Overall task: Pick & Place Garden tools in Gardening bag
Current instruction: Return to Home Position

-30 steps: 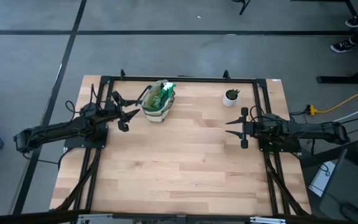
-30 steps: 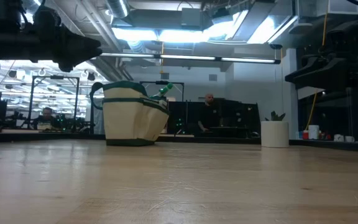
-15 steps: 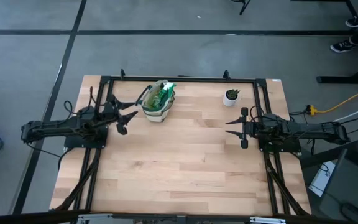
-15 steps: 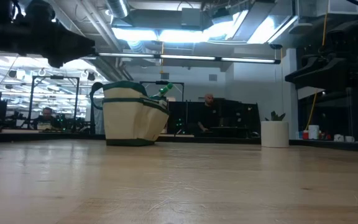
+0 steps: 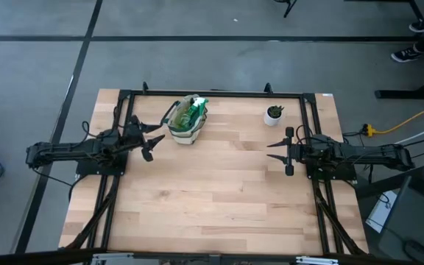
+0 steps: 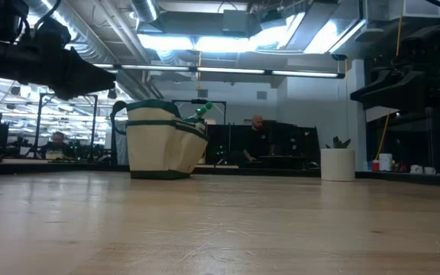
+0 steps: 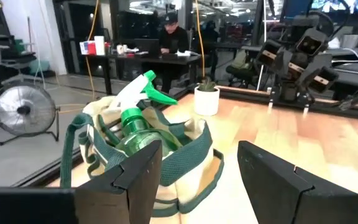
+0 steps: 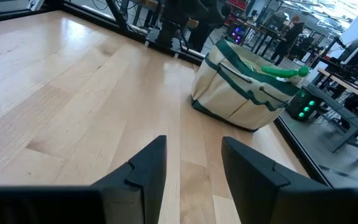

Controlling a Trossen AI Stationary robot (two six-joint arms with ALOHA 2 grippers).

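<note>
Across the wooden table [image 5: 212, 206] no tool was seen lying loose; the fingers [image 7: 143, 177] of the left gripper [image 5: 152, 140] were spread wide and empty, just beside the gardening bag [image 5: 185, 126], which stood near the far edge with the spray bottle [image 5: 196, 109] poking out of it. For the return to rest, the left arm was judged best drawn straight back, jaws apart, so that its handles would not be snagged nor the bag nudged. The right gripper [image 5: 284, 151], likewise parted and empty, was parked at the right side, short of the potted plant [image 5: 274, 112].
</note>
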